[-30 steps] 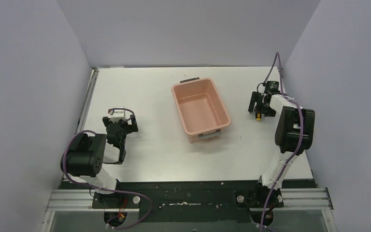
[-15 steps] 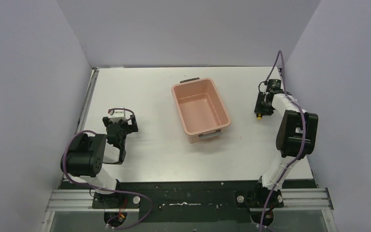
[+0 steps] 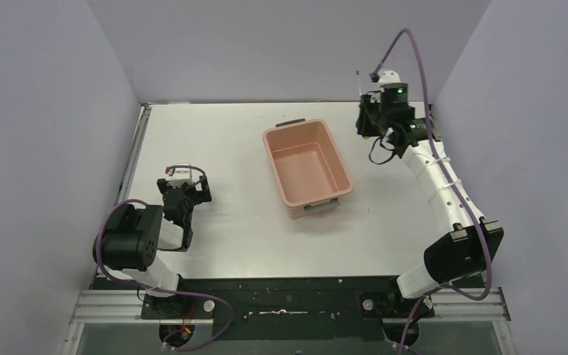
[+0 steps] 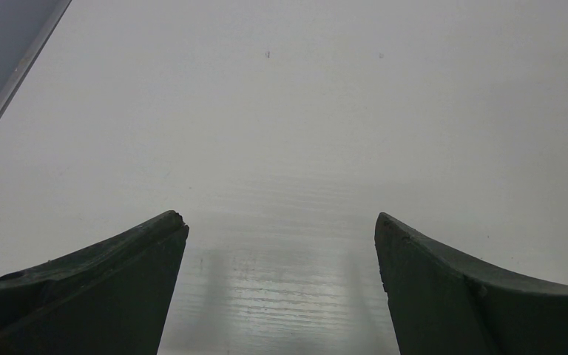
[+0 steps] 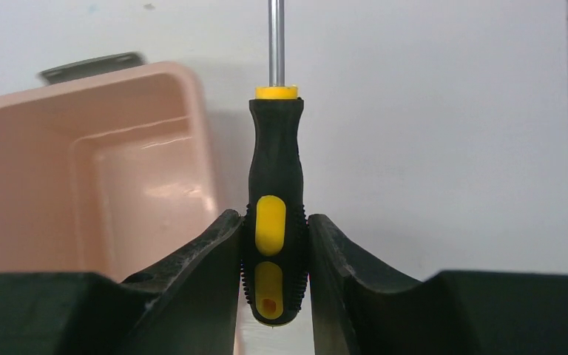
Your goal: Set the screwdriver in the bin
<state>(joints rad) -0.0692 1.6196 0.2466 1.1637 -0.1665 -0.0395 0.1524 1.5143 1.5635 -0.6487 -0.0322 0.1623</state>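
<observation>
Black ribbed rubber handle with yellow inlays and a yellow collar, carrying a thin bright metal shaft: the screwdriver (image 5: pixel 275 185), one item, slim, far shorter than the bin (image 3: pixel 340 157). Location: clamped in the right gripper (image 5: pixel 274 222), off the table (image 3: pixel 214 148), to the right of the bin's far end and apart from it; nothing lies in the bin. Salmon-pink plastic tub, rectangular with rounded corners, a grey handle at each short end, long axis running roughly near to far at mid-table. Right arm (image 3: pixel 436 177): stretched long from its base towards the far right corner, wrist near the back wall. In the right wrist view the two dark fingers (image 5: pixel 207 251) press the lower handle from either side, closed tight on the ribbed grip; the handle's butt sits low between them, the collar and shaft project beyond the tips, the shaft's end cut off by the top edge. Left arm: folded close to its base at the near left. Left gripper (image 4: pixel 279 222): fingers spread wide, holding nothing, bare white table beneath.
</observation>
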